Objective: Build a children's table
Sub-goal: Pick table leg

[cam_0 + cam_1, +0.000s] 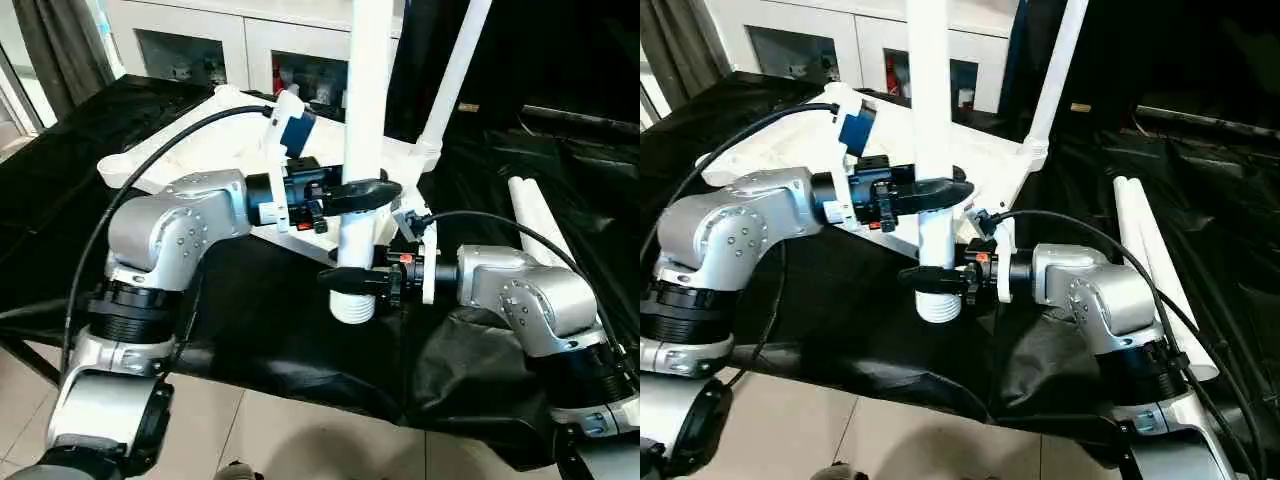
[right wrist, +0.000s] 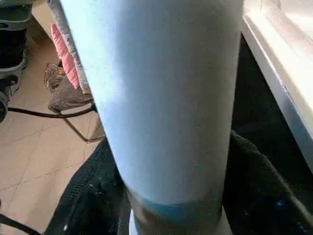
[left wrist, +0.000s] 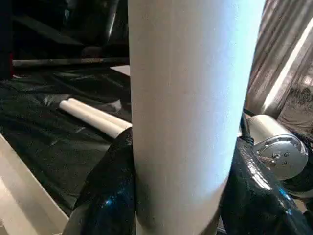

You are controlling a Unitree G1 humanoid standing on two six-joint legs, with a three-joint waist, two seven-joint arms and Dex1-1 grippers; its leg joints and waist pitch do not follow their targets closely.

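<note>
Left eye view: both grippers' fingers, left (image 1: 362, 194) and right (image 1: 352, 281), clamp one upright leg (image 1: 365, 100).

Looks like a lab or robot test room rather than a home. Beyond the left gripper (image 1: 362, 193), a white cabinet (image 1: 245, 35) with glass doors, small items on its shelves. Under both grippers, a work surface draped in loose black sheeting (image 1: 270, 320). Below the right gripper (image 1: 352, 280), pale tiled floor (image 1: 290, 435). To the far left of the left gripper, grey curtains (image 1: 60, 45) beside a bright window.
</note>
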